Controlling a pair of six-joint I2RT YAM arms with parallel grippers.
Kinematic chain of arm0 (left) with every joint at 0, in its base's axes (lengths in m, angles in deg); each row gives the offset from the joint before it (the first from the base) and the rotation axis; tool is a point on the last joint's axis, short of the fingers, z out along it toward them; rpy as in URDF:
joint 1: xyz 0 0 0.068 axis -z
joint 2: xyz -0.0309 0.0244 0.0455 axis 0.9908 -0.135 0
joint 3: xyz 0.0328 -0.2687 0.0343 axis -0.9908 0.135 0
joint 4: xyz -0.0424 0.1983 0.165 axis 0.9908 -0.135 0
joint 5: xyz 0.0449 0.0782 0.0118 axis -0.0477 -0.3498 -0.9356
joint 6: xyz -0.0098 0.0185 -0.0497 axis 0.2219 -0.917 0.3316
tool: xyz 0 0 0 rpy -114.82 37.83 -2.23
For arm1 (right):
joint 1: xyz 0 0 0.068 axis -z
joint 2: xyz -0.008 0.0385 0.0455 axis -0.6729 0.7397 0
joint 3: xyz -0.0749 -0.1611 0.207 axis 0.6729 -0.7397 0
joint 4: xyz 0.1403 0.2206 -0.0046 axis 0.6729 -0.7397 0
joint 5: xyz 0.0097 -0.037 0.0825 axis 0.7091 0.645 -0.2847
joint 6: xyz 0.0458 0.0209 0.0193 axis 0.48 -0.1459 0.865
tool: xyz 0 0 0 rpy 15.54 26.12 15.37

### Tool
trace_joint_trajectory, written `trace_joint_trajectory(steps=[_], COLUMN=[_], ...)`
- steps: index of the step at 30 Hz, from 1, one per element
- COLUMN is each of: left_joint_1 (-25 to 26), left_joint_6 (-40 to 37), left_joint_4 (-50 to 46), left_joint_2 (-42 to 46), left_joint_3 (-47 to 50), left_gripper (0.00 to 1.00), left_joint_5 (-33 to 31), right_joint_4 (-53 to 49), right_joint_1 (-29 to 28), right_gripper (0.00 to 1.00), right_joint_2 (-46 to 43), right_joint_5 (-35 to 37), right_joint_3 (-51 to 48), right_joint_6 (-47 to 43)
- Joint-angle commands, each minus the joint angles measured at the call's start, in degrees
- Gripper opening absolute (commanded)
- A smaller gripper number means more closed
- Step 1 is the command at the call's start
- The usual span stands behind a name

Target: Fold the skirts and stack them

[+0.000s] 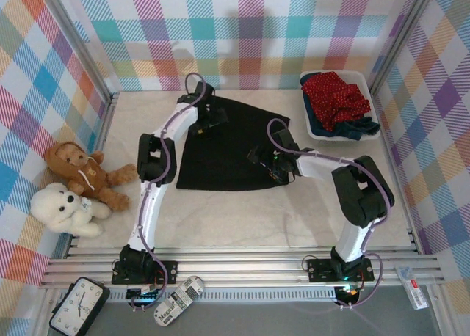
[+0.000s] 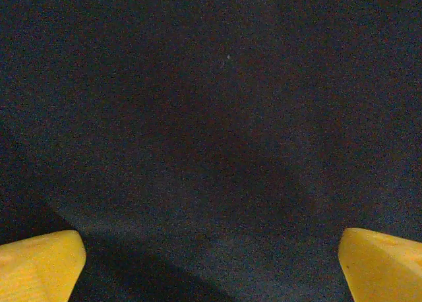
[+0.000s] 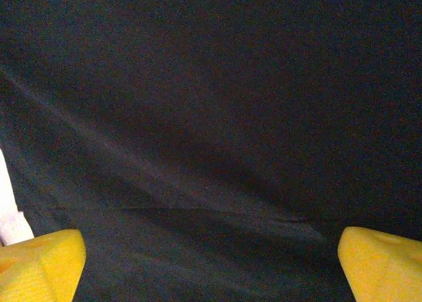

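1. The black skirt (image 1: 224,149) lies spread flat in the middle of the table (image 1: 242,218). Bare table runs along its near side, with wider strips to its left and right.
2. A brown teddy bear (image 1: 81,171) and a white teddy bear (image 1: 62,207) sit at the left edge, well apart from the skirt. Plaid walls close the left, far and right sides.
3. A white basket (image 1: 330,73) stands in the far right corner. It holds a red dotted skirt (image 1: 334,94) on top of dark blue denim (image 1: 356,130).
4. The black skirt's straight, widest edge faces the arm bases and runs left to right. Its far edge slants, reaching farthest at the left.
5. The left pincer (image 1: 208,122) is over the skirt's far left part, its yellow fingertips (image 2: 39,262) wide apart with only black cloth between them.
6. The right pincer (image 1: 266,163) is over the skirt's right side, just as wide apart and gripping nothing. Whether either one touches the cloth cannot be told.
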Motion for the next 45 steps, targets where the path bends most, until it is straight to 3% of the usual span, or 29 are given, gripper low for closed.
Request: trace_joint_trajectory(steps=[1, 5, 15, 20, 22, 25, 29, 33, 37, 45], left_joint_1=[0.8, 0.1, -0.8, -3.0, -4.1, -5.2, -6.2, -6.4, -6.4, -6.4], left_joint_6=[0.0, -0.5, 2.4, 6.9, 9.1, 12.2, 16.9, 18.3, 16.9, 17.9], left_joint_4=[-7.9, -6.8, 5.7, 5.1, 5.5, 8.0, 10.6, 11.8, 12.7, 17.2], left_joint_2=[-4.2, 5.1, 42.6, 54.7, 59.5, 66.1, 71.0, 71.2, 69.5, 64.9], left_joint_3=[-6.0, -1.2, 42.6, 59.6, 65.9, 74.2, 81.6, 84.4, 84.6, 84.9], left_gripper=[1.0, 1.0, 1.0, 1.0, 1.0, 1.0, 1.0, 1.0, 1.0, 0.76], left_joint_5=[0.8, -1.5, -15.8, -16.5, -16.7, -14.4, -9.8, -6.7, -4.0, 1.6], right_joint_4=[-1.8, -2.6, -14.0, -15.4, -15.0, -13.6, -10.7, -7.6, -8.2, -1.8], right_joint_1=[1.1, 1.7, 3.1, 4.7, 4.6, 4.7, 4.6, 4.5, 4.5, 4.5], right_gripper=[0.99, 0.99, 0.99, 1.0, 0.95, 0.8, 0.57, 0.45, 0.43, 0.38], right_joint_2=[-1.9, -6.4, -19.6, -23.2, -23.9, -23.8, -22.0, -18.7, -16.9, -16.2], right_joint_5=[3.1, 3.2, 11.8, 9.2, 7.3, 4.0, 2.4, 2.6, 5.9, 6.1], right_joint_3=[-2.9, -3.4, -9.4, -14.1, -15.7, -17.3, -17.8, -17.1, -16.2, -17.9], right_joint_6=[4.8, 3.5, 1.3, -2.9, -4.6, -5.6, -4.8, -3.7, -1.5, 0.3])
